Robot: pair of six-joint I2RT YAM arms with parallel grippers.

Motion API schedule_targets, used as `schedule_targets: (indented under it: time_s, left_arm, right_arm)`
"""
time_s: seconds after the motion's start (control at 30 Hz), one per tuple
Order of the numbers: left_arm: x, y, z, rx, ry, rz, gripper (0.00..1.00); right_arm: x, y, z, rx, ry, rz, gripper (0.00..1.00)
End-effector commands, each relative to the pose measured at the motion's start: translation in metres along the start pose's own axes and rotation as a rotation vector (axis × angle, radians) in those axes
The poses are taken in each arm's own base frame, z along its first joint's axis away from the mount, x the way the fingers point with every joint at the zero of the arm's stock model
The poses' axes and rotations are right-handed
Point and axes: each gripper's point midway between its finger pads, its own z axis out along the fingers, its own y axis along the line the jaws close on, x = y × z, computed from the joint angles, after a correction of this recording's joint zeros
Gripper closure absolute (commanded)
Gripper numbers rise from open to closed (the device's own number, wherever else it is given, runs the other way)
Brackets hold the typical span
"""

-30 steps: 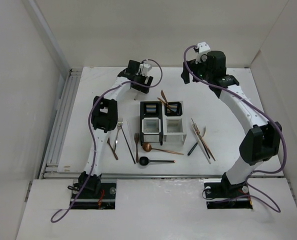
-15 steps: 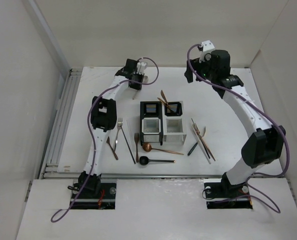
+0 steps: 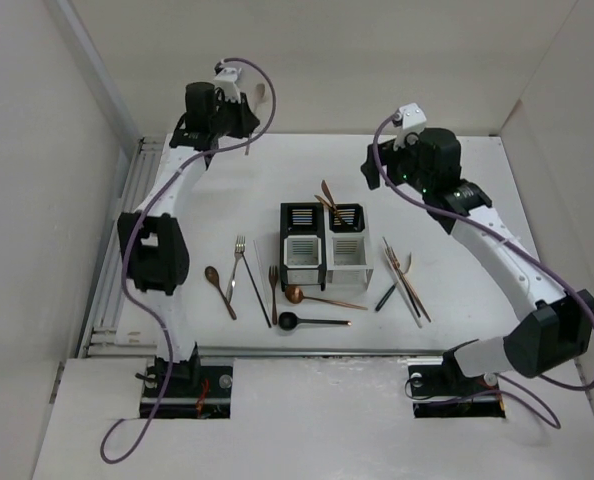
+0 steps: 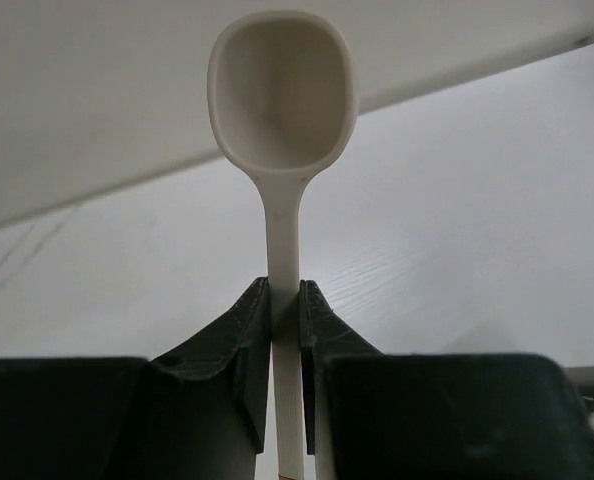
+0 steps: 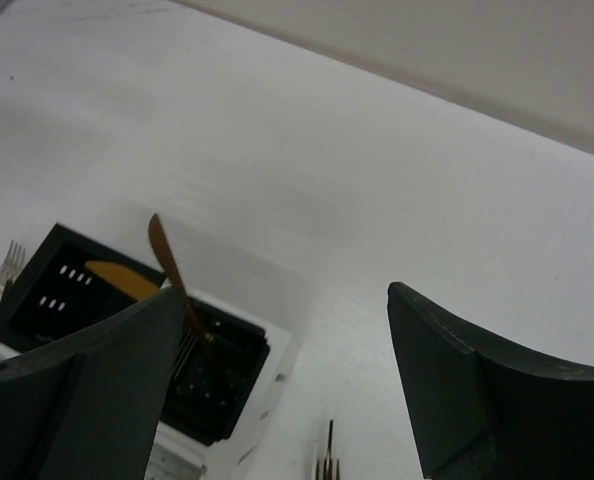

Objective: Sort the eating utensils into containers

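Left claw [image 4: 285, 312] clenched on pale wooden spoon [image 4: 282, 90]: slim straight handle, shallow oval bowl, matte cream, raised off white surface [image 4: 457, 200]. Right claw [image 5: 282, 300] released, nothing in it.

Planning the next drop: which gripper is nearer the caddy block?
Right. The right gripper hovers behind the caddy block; the left gripper is far back-left, holding a pale spoon.

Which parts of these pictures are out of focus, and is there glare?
Left wrist view: the pale spoon is sharp, the dark left fingers gripping it soft. Right wrist view: the near right fingers are blurred and dark, the copper utensil clearer. Top view: even light on the table, faint shadows, no glare.
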Motion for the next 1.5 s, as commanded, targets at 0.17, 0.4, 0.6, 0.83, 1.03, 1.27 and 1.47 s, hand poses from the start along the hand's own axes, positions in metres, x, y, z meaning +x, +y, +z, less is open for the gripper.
schedule_targets:
  time_s: [0.17, 0.4, 0.6, 0.83, 1.03, 1.27, 1.47]
  left_arm:
    - [0.006, -0.144, -0.061, 0.4, -0.197, 0.127, 1.0]
    - [0.023, -0.163, -0.08, 0.336, -0.346, 0.135, 1.0]
    - [0.046, -0.184, -0.081, 0.331, -0.381, 0.127, 1.0]
    - [0.063, -0.192, -0.08, 0.299, -0.431, 0.128, 1.0]
    - [0.081, -0.19, -0.079, 0.253, -0.418, 0.103, 1.0]
    - [0.1, -0.174, -0.08, 0.184, -0.397, 0.086, 1.0]
    - [0.111, -0.172, -0.072, 0.175, -0.398, 0.128, 1.0]
  right_arm:
    - [0.003, 0.032, -0.043, -0.004, -0.083, -0.003, 0.13]
    - [-0.004, 0.032, -0.09, 0.013, -0.171, 0.019, 0.13]
    - [-0.004, 0.024, -0.102, 0.054, -0.193, 0.024, 0.13]
    - [-0.001, 0.02, -0.103, 0.075, -0.171, 0.005, 0.13]
    - [-0.005, 0.016, -0.111, 0.093, -0.178, 0.008, 0.13]
    - [-0.006, 0.007, -0.116, 0.138, -0.175, -0.029, 0.13]
    - [-0.008, 0.005, -0.118, 0.151, -0.172, -0.046, 0.13]
